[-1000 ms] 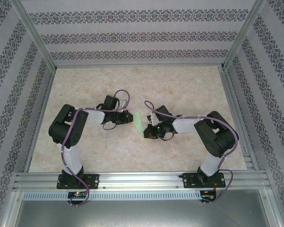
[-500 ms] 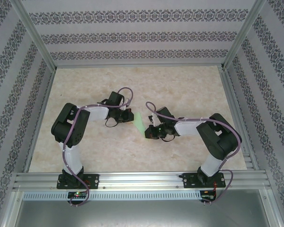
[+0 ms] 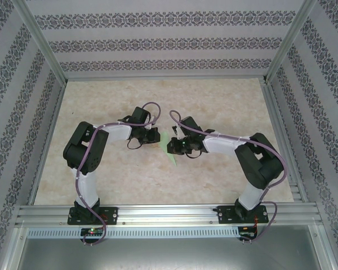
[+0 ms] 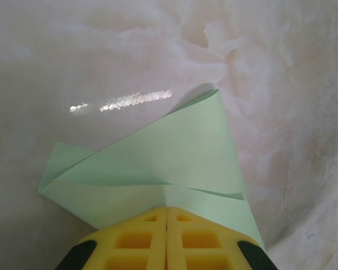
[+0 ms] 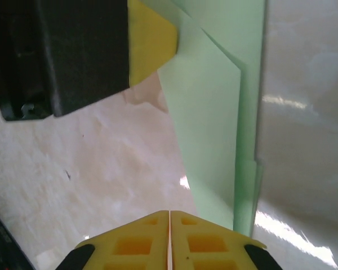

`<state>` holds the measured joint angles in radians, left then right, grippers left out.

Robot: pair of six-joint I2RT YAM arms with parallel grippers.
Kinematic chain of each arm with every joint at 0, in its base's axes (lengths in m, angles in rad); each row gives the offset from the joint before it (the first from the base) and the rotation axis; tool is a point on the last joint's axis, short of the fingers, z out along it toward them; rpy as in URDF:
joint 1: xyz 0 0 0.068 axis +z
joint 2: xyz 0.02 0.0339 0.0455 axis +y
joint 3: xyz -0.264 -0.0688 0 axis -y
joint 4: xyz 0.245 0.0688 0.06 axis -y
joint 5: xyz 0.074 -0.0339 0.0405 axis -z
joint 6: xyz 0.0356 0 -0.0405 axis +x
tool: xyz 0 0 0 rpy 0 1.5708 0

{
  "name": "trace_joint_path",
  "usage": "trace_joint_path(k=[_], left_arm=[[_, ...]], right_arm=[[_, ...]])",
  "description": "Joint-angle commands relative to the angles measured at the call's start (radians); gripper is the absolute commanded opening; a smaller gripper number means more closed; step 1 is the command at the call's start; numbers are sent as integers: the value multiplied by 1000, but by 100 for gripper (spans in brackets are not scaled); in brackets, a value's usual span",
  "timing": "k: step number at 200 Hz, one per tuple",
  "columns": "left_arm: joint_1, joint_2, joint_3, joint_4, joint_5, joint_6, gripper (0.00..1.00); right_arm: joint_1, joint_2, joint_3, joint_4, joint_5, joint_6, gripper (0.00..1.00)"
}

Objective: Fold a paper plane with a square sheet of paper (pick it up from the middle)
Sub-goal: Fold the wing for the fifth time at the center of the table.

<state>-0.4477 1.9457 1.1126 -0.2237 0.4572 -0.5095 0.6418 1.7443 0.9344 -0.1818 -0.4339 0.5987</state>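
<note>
Mint-green, thin and partly folded, the paper sheet (image 4: 174,152) is at mid-table between both arms, over the pale marbled tabletop (image 3: 214,101). My left gripper (image 4: 167,216) pinches its near edge with yellow fingers. My right gripper (image 5: 169,216) is starting to open, with the paper just beside its tips. I can't tell if it grips.

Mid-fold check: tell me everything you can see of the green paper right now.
The paper is thin, pale mint green, plain and matte. It is partly folded: overlapping flaps form a kite-like shape with one sharp tip, which casts a shadow as if slightly lifted. It appears to lie on the marbled table, near its middle. The closed left fingers meet its near edge; the slightly open right fingers sit beside its long side. Whether either presses it down cannot be told.
</note>
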Motion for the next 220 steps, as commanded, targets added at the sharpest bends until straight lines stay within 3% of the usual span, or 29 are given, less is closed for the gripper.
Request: trace_joint_path(k=[1,70,122,154,220], left_arm=[[-8,45,3,-64,-80,-14,8],[-10,-23,24,-54,-30,3,12],[-10,-129,-119,205,128,-4,21],[-29,-120,-176,275,173,6,21],[-67,-27,-161,269,138,32,15]], right_arm=[[19,68,42,41,14,43,10],[-19,126,-34,109,26,92,9],[-45,121,-118,188,2,159,9],[-50,129,-117,177,-1,182,9],[-65,146,-113,127,13,215,7]])
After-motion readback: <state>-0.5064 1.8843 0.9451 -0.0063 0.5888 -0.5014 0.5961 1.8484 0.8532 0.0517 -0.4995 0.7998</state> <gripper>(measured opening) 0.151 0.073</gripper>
